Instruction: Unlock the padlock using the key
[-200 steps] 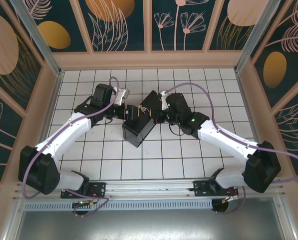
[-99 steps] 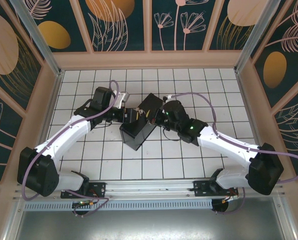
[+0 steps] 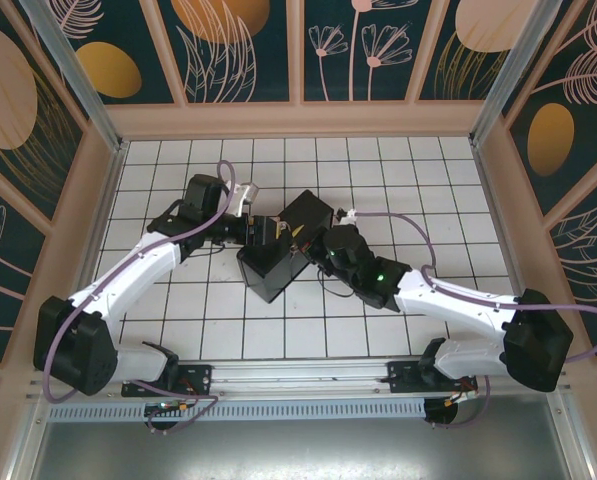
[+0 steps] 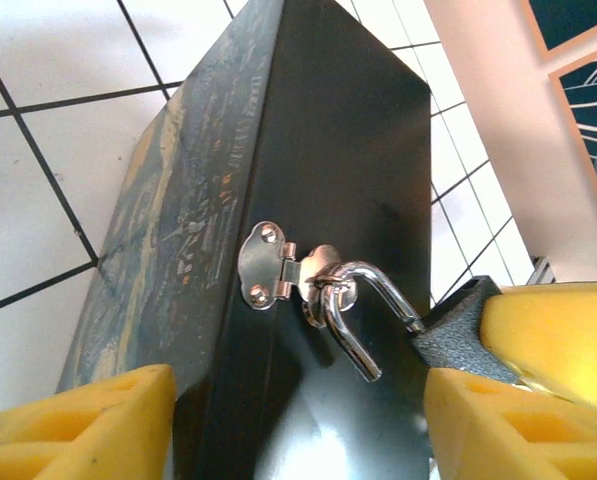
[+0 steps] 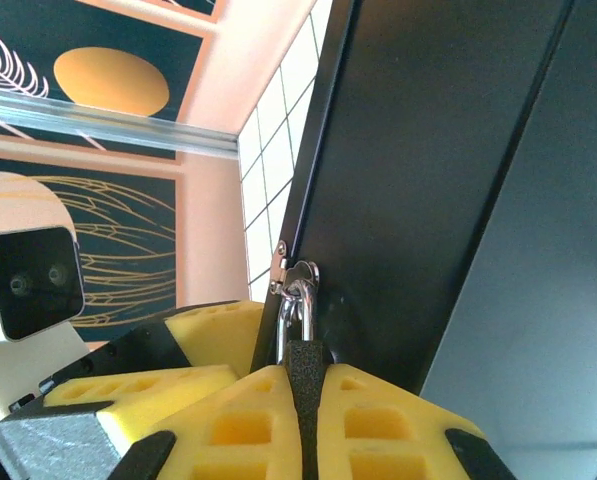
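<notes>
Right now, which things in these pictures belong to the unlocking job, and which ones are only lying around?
For the job: padlock, body clamped in the right gripper, shackle hooked through the hasp; painted box; left gripper, a finger on each side of the box.
Only around: tiled floor; patterned walls; purple cables.

Dark box point(image 3: 275, 268) blocks centre, left arm point(image 3: 143, 262) and right arm point(image 3: 450, 298) flanking, far tiles point(image 3: 408, 165) free

No text, label, brand or number can be read on anything here.
</notes>
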Controlling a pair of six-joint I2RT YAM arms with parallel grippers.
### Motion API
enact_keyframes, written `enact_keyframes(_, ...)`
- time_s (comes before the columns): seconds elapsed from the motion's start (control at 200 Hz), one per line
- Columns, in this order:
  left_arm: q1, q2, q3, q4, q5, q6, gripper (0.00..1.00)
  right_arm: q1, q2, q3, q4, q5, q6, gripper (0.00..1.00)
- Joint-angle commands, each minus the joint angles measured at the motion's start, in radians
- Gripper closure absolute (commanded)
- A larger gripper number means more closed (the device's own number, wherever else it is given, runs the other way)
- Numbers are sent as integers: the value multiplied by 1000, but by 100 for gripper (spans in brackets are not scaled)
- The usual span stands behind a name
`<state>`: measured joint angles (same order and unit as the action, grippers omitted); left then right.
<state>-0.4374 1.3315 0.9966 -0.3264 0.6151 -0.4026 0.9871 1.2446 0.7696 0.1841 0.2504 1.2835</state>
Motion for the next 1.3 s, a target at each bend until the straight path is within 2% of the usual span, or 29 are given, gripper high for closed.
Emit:
enact_keyframes(0.0, -11, -52, -6, -2, 106, -11, 30, 12, 10, 25, 85, 135, 47, 100)
enact_keyframes(0.115, -10, -62, -18, -19, 104, -4, 33, 10, 11, 15, 81, 234, 23, 100)
enact_keyframes(0.27, -12, -60, -18, 9, 149, -29, 38, -15, 23, 42, 81, 263, -78, 100)
enact_keyframes(0.43, -11, -19, 5, -12, 100, -11, 38, -41, 9, 97, 24, 178, -227, 100)
enact_keyframes(0.515, -10, 21, 15, 14, 97, -23, 37, -82, 20, 105, -21, -4, -261, 99)
enact_keyframes(0.636, -11, 47, 13, 53, 88, -39, 38, -133, 0, 46, -40, -133, -237, 93)
enact_keyframes(0.806, -11, 54, 22, 61, 85, -51, 38, -182, -12, 21, -39, -214, -267, 86)
enact_keyframes(0.986, -10, 48, 20, 57, 97, -58, 39, -183, 35, 43, -15, -322, -285, 91)
enact_keyframes(1.101, -11, 55, 30, 62, 91, -65, 40, -169, 42, 40, 6, -339, -291, 91)
enact_keyframes(1.231, -11, 71, 37, 72, 82, -70, 40, -162, 40, 54, -29, -366, -309, 84)
enact_keyframes(1.296, -11, 75, 37, 73, 81, -66, 41, -163, 28, 50, -44, -355, -312, 83)
